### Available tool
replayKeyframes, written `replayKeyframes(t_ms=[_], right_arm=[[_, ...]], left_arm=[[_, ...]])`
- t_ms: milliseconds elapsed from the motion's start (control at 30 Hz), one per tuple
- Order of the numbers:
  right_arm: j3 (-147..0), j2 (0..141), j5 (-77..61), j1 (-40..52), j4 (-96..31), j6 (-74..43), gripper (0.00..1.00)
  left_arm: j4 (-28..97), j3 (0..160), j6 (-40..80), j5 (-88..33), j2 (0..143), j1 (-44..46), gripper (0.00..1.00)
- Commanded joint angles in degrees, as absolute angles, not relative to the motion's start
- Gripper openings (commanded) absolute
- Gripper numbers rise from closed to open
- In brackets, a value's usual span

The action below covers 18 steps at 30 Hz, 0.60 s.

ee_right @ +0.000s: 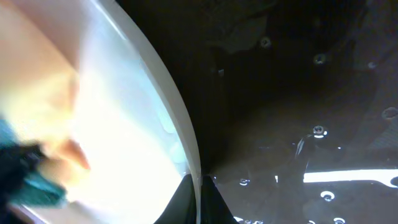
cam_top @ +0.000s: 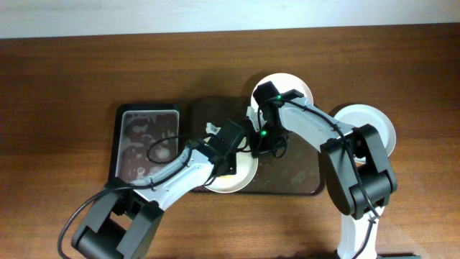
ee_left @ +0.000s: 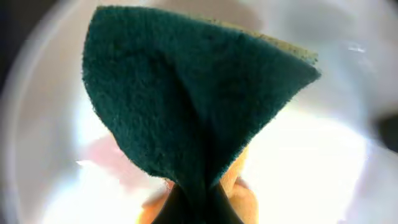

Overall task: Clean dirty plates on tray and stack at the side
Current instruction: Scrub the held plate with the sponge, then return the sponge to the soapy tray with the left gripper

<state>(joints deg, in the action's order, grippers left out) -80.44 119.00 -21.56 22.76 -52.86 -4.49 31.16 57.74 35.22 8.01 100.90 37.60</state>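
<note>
A pale plate [cam_top: 241, 178] lies at the front of the dark brown tray [cam_top: 302, 173]. My left gripper [cam_top: 228, 164] is shut on a green-and-yellow sponge [ee_left: 199, 93] and presses it onto this plate [ee_left: 323, 168]; a faint pink smear [ee_left: 106, 155] shows beside the sponge. My right gripper [cam_top: 257, 152] is shut on the plate's right rim [ee_right: 183, 130], with the wet tray [ee_right: 286, 93] beneath. A white plate [cam_top: 295, 83] sits at the tray's far edge. A third plate [cam_top: 374, 122] lies on the table to the right of the tray.
A smaller black tray [cam_top: 147, 144] with a greyish wet inside stands left of the brown tray. Both arms cross over the middle of the brown tray. The wooden table [cam_top: 65, 86] surrounds everything.
</note>
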Motion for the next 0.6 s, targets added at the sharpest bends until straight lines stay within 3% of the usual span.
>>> replayKeyframes(t_ms=[0,333,467,567], right_arm=[[-79.75,119.39,-20.38,23.03,-53.15,-3.90,0.04],[-79.75,119.39,-20.36,23.03,-53.34,-3.90,0.04],[-79.75,119.39,-20.38,23.03,-53.23,-3.90,0.04],[-79.75,119.39,-20.36,23.03,-53.15,-3.90,0.04]], left_arm=[[34.48,57.43,35.09,19.11,99.48,36.77,0.00],[37.58,60.49,21.26,6.68,82.13,27.11,0.00],[40.21,60.12,9.85,-4.19,80.09,16.38,0.00],[40.21,58.54,5.85,-5.17,82.89,8.75,0.00]])
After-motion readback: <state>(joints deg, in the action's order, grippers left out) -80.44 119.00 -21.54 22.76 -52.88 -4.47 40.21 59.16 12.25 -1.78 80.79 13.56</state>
